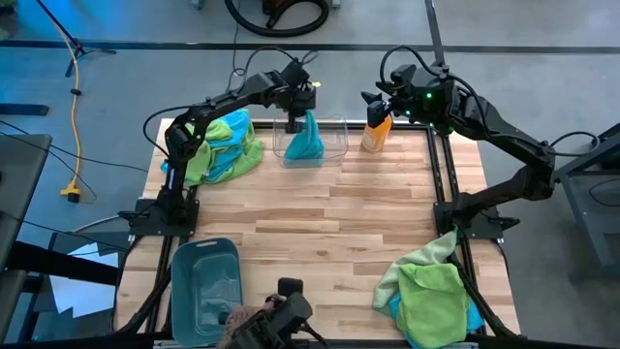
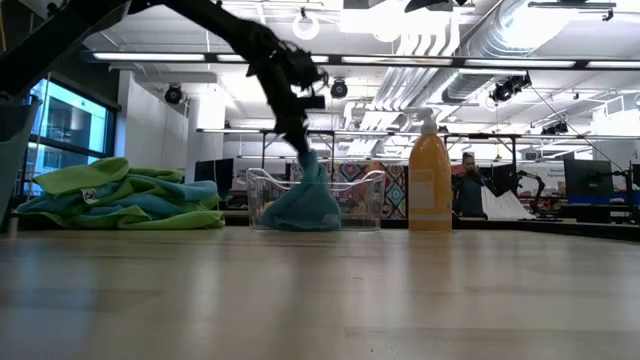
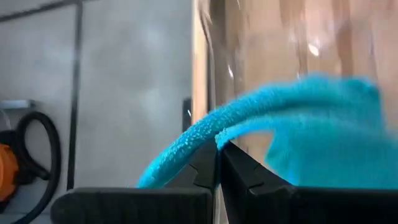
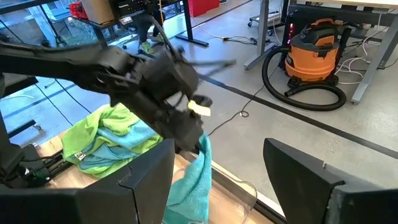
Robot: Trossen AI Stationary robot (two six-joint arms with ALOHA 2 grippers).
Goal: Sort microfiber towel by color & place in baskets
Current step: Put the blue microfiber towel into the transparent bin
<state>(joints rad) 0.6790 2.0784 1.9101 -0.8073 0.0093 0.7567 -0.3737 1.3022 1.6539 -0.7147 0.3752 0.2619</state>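
The left gripper hangs over the clear basket at the far edge of the counter, its fingers pressed together on the top corner of a turquoise towel. The towel hangs down from the pinch in a long cone, its lower end resting inside the clear basket; in the low view it fills the middle of the basket. To the left of that basket, near the base of the left arm, lies a heap of green and turquoise towels, touching the counter and apart from the basket. The right gripper is held in the air over the far right part of the counter, just above an orange spray bottle that stands upright beside the clear basket; its fingers are spread wide and hold nothing. A second heap of towels, mostly lime green with some turquoise beneath, lies at the near right corner of the counter. The teal-grey basket sits at the near left corner. In the low view a person shows in the room far behind the counter.
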